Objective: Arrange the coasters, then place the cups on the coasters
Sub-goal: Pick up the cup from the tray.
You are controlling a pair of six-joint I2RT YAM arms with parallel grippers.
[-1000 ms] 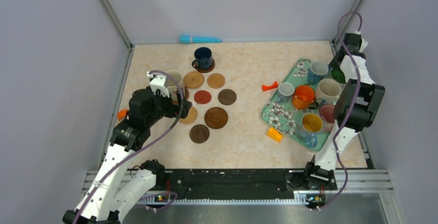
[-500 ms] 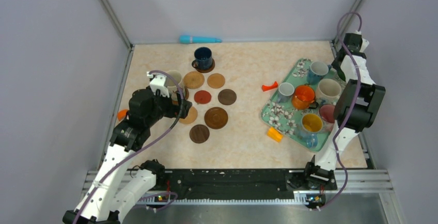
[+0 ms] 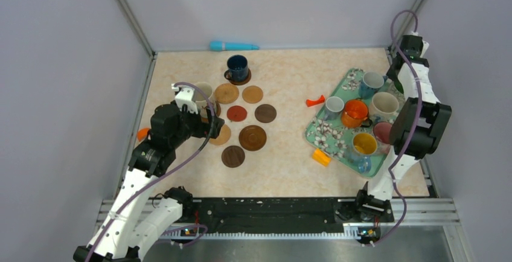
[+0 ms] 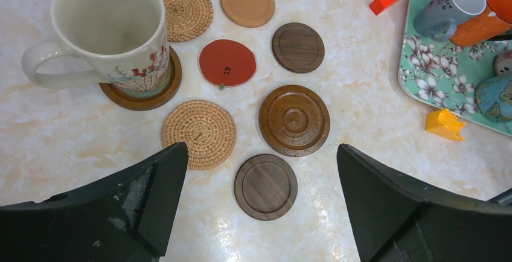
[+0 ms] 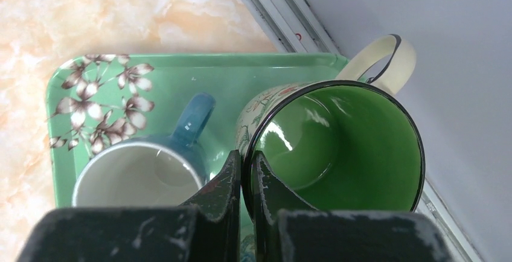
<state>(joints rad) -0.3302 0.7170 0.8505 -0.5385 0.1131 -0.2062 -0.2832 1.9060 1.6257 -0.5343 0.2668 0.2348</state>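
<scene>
Our right gripper (image 5: 246,159) pinches the rim of the green mug (image 5: 338,147), one finger inside the cup wall and one outside. The mug sits in the tray's (image 5: 121,75) far corner, on the side away from the coasters (image 4: 294,119). We judge this a thin hold: the weight hangs off one edge of the rim, so on a lift the mug may tip or slip out and drop onto the tray. Its handle points off the tray toward the wall (image 5: 459,63), and could catch there if we swing outward. The blue mug (image 5: 136,180) stands just beside the green one on the tray, close to our fingers, and a sideways pull could knock it over. We cannot tell whether the green mug is off the tray yet. Our left gripper (image 4: 261,150) hangs spread wide and empty over the coasters, which lie on the desk (image 4: 362,93) well apart from the tray. The cream mug (image 4: 108,26) sits on one of them. If the left arm does not clear out, the incoming mug may strike it, and an off-centre landing could push a light coaster aside.
</scene>
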